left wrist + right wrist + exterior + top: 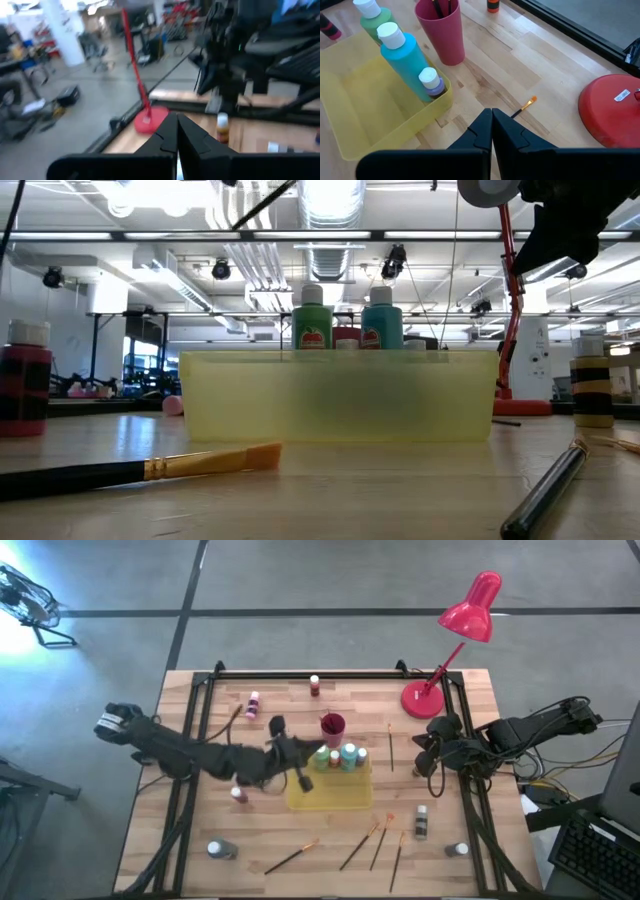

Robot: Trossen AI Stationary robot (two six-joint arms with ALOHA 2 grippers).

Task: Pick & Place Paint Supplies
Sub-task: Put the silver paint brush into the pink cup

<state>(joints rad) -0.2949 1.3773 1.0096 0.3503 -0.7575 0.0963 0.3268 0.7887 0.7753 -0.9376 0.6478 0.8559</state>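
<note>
From above: left gripper [283,748] closed, empty, beside yellow tray [335,798]; right gripper [432,745] closed, empty, near lamp base [422,699]. Bottles [340,757] partly hidden by the arm.

Low: green bottle [312,320], blue bottle [381,320] half-masked behind tray wall; brush [140,471] cut off.

Right wrist: brush tip [531,101] just visible.

A: The table [485,75] looks like pale wood with visible grain, the yellow tray [350,100] translucent plastic

B: The lamp base [612,112] shows glossy red; the magenta cup [441,30] looks smooth
</note>
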